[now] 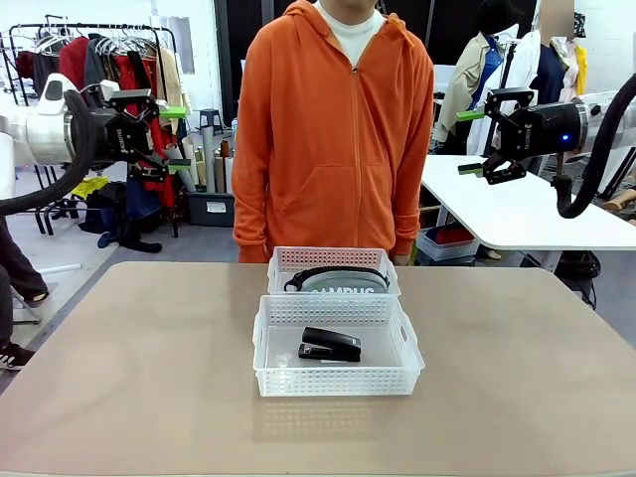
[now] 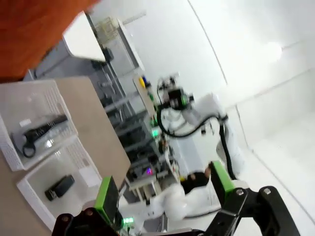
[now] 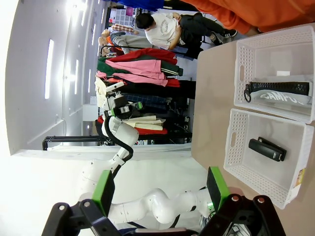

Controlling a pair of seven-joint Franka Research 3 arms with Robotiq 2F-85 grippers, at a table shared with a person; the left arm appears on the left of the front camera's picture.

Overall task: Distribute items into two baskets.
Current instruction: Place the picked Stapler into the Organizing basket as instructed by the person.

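Two white lattice baskets stand end to end in the middle of the table. The near basket (image 1: pixel 336 381) (image 3: pixel 237 142) (image 2: pixel 81 157) holds the black stapler (image 1: pixel 331 345) (image 3: pixel 267 149) (image 2: pixel 59 187). In the far basket (image 1: pixel 331 258) (image 3: pixel 243 59) (image 2: pixel 34 101) lies the grey pouch (image 1: pixel 343 281) (image 3: pixel 280 93) (image 2: pixel 37 135) with its black strap. My left gripper (image 1: pixel 174 139) (image 2: pixel 165 189) hangs high at the left, open and empty. High at the right, my right gripper (image 1: pixel 469 142) (image 3: pixel 160 191) is likewise open and empty. Both are far above and to the sides of the baskets.
A person in an orange hoodie (image 1: pixel 333 129) stands at the table's far edge, right behind the baskets. The tan table (image 1: pixel 119 378) has free room on both sides of them. A white table (image 1: pixel 517 214) is behind right, a clothes rack (image 1: pixel 99 60) behind left.
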